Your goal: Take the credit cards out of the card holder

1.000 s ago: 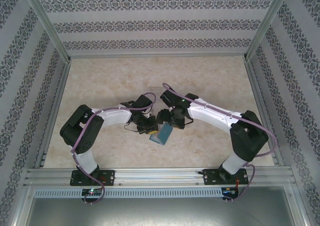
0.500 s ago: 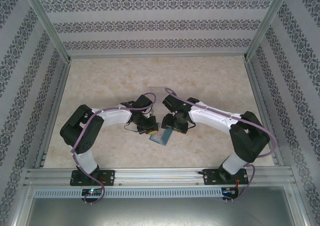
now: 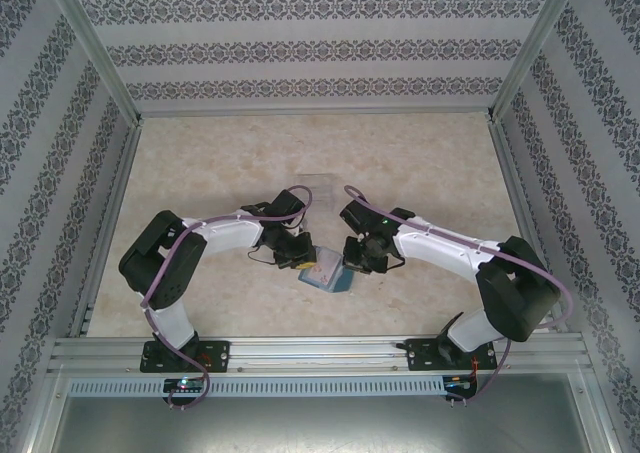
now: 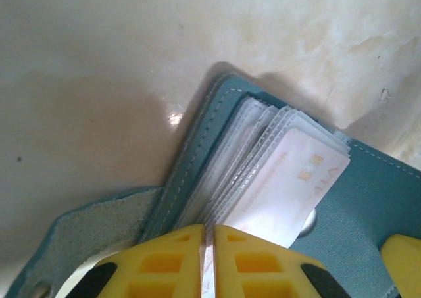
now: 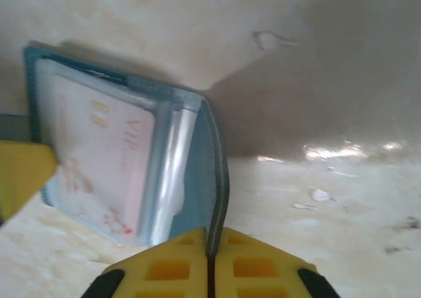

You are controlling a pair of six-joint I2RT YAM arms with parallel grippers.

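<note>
The teal card holder [image 3: 328, 274] lies open on the table between both arms. My left gripper [image 4: 208, 229] is shut on the edge of its clear plastic sleeves [image 4: 245, 152], beside the teal cover [image 4: 378, 193]. A pale whitish credit card [image 4: 289, 179] marked VIP sits inside a sleeve. My right gripper [image 5: 211, 235] is shut on the edge of the holder's right cover flap [image 5: 215, 173], which stands up on edge. The same pale card [image 5: 99, 160] faces the right wrist view, inside the sleeves. In the top view the left gripper [image 3: 300, 257] and right gripper [image 3: 353, 263] flank the holder.
The marble-patterned table [image 3: 420, 153] stretches behind the arms, bounded by an aluminium frame [image 3: 300, 353] at the near edge and patterned walls. The left gripper's yellow finger [image 5: 23, 173] shows at the holder's far side in the right wrist view.
My right gripper has moved down and toward the near edge onto the holder and gone from open to shut on its cover flap. The pale card now shows. The left gripper has stayed put.
</note>
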